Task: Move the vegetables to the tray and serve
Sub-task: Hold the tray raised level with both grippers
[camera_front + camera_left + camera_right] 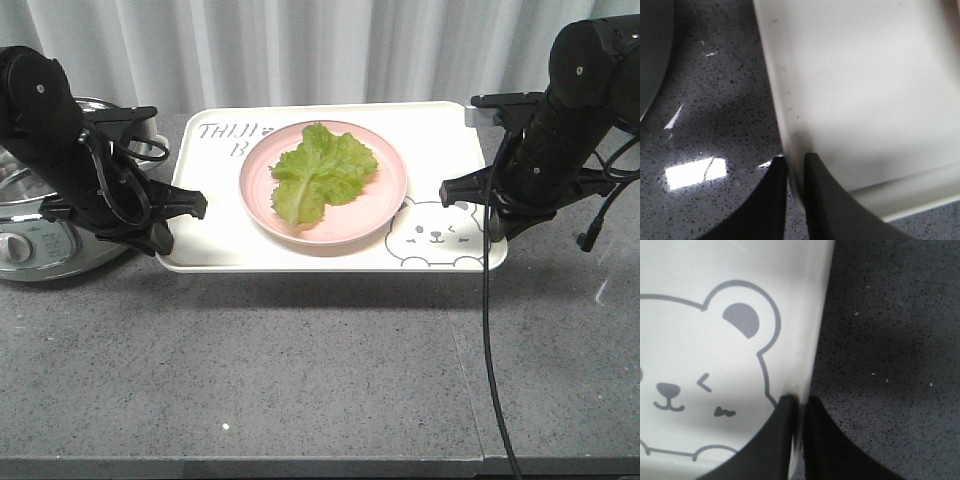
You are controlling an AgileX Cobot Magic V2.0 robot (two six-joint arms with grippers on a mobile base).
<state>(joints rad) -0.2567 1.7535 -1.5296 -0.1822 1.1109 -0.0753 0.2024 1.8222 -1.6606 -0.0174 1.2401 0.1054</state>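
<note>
Lettuce (322,172), ruffled light green, lies on pink plate (388,205) in tray (440,130).

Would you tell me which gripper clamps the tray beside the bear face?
The right gripper pinches the cream-white rectangular plastic tray by the bear; the left gripper holds the plain rim.

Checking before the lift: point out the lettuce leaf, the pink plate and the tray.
lettuce leaf (322,172): front view, leaf's middle.
pink plate (395,186): front view, bare right rim.
tray (300,260): front view, bare front rim.
</note>
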